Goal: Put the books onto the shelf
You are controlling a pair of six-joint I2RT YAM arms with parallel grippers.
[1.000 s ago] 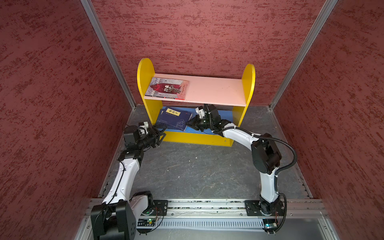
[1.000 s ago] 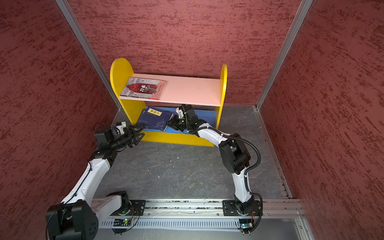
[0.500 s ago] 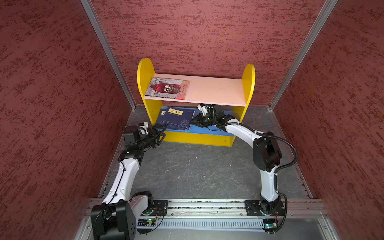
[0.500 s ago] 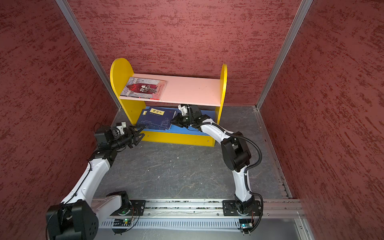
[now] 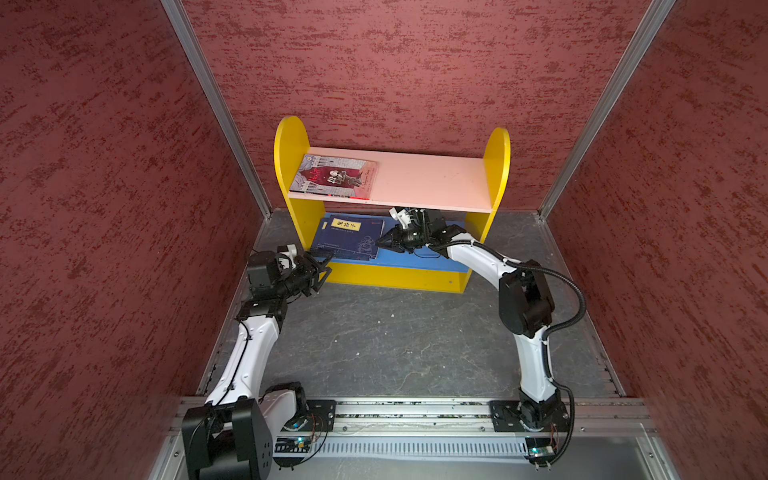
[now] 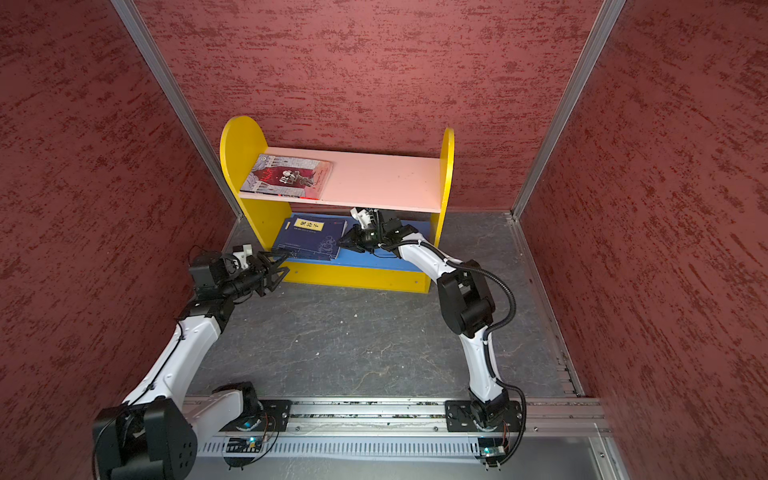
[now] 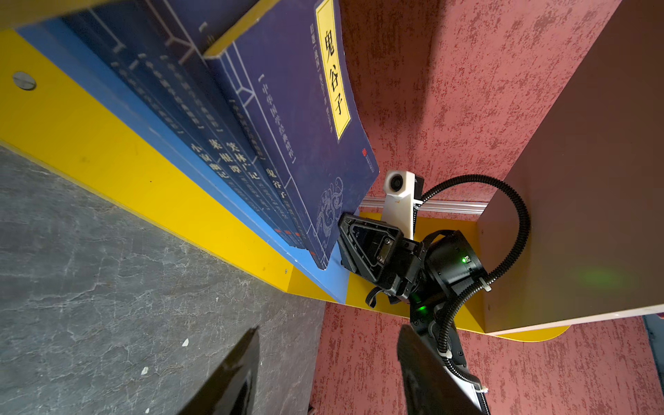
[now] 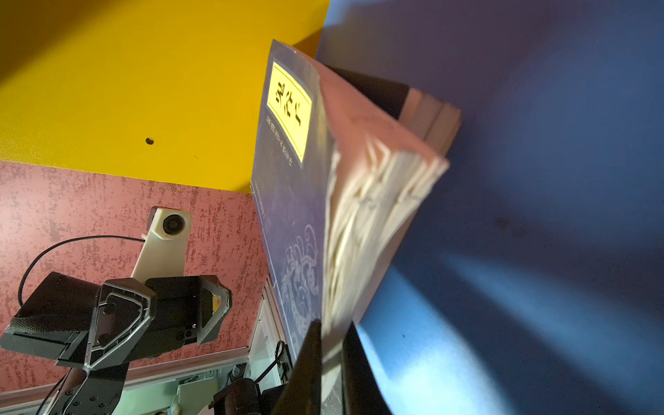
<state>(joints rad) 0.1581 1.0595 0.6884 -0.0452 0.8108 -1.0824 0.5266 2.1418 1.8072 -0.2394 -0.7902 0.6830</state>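
- The back of the blue lower board [image 5: 419,259] is mostly hidden. The pale pink upper board [image 5: 432,183] of the small two-tier wooden shelf with yellow round-topped sides [image 5: 496,166] covers it in both top views.
- The black right gripper [image 5: 382,242] has its tips tucked against the books in both top views, so they're hard to make out. The right wrist view shows its jaws pinched nearly together on the fore-edge of the top navy paperback with a yellow title label [image 7: 298,118]. The pages there are fanned out and blurry.
- That book sits tilted up off the stack of navy-blue paperbacks [image 5: 345,245], which lies on the 9 o'clock half of the blue board. The left wrist view shows four spines in all.
- The red-and-grey illustrated paperback [image 5: 334,176] lies flat at the 9 o'clock end of the pink board.
- The black left gripper [image 5: 326,268] hangs at about 7 o'clock from the stack, just off the shelf's front corner. Its jaws are roughly half apart with nothing between them. Its fingers [image 7: 233,373] are cut off by the frame edge in the left wrist view.
- The dark grey stone-look floor [image 5: 395,340] has red textured walls [image 5: 395,62] on three sides. A silver rail [image 5: 415,409] at 6 o'clock carries both arm bases.
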